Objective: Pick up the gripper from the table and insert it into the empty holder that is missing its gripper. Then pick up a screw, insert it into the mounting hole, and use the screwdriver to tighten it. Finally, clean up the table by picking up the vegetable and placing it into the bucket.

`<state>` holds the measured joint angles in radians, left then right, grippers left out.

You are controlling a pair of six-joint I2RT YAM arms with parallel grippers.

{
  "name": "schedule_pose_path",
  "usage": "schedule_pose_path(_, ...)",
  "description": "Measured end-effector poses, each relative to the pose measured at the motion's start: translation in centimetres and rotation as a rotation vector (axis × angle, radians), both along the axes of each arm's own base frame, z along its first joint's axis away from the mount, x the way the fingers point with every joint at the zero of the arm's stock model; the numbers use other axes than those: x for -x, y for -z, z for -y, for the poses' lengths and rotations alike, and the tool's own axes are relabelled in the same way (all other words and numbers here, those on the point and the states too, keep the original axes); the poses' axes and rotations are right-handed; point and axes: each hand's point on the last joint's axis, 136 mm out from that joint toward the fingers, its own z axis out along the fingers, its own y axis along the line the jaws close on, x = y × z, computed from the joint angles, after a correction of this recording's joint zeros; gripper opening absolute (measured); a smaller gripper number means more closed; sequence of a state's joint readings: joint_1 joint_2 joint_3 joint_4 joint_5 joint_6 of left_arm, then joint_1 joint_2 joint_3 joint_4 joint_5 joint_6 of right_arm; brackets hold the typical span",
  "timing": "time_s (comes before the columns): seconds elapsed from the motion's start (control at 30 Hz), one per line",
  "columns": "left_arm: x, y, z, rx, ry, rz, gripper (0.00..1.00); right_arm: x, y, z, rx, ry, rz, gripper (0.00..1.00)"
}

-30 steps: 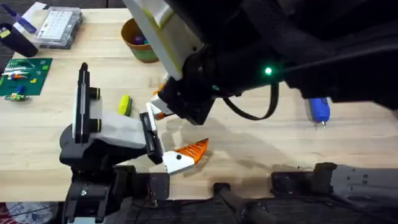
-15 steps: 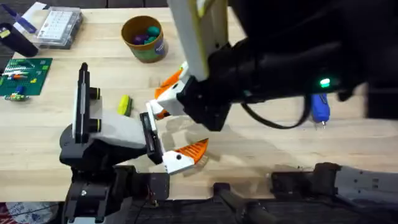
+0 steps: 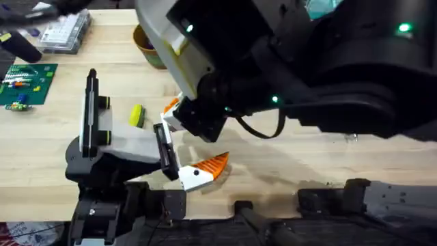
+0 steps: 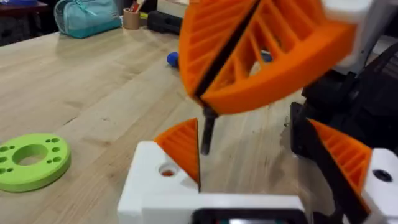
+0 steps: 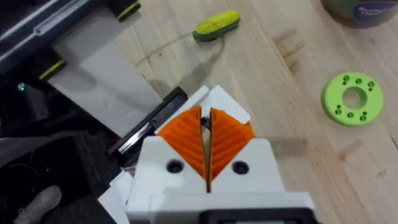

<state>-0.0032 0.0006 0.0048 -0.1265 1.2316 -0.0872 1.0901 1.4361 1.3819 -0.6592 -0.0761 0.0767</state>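
My left arm, a grey-white body on a black base, stands at the front left. A finger of my left gripper, white base with an orange tip, sits at the lower end of the arm's black end plate. My right gripper hovers just off that plate, shut on a thin dark screw. My left gripper is open and empty, facing the right one. The yellow-green vegetable lies beside my left arm. The bucket is half hidden by an arm. The screwdriver's blue handle shows far off.
A green disc with holes lies on the wood near the grippers. A clear compartment box and a green circuit board sit at the back left. The raised arms cover the middle and right of the table.
The dark arm swung back over the bucket and the screwdriver. The right gripper, slightly higher and farther right half a second ago, has come back down-left toward the end plate.
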Motion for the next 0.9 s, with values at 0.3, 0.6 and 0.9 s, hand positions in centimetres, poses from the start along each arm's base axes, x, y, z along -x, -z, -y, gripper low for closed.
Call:
schedule_pose_path(0.3,0.0,0.0,0.0,0.0,0.0,0.0,0.986,-0.3,0.1,-0.6,-0.007,-0.017,0.023,0.011)
schedule_pose_path(0.6,0.0,0.0,0.0,0.0,0.0,0.0,0.986,-0.7,1.4,-0.7,0.03,-0.014,0.015,0.011)
schedule_pose_path(0.9,0.0,0.0,0.0,0.0,0.0,0.0,0.986,-1.1,1.5,-0.6,0.04,0.003,0.032,0.011)
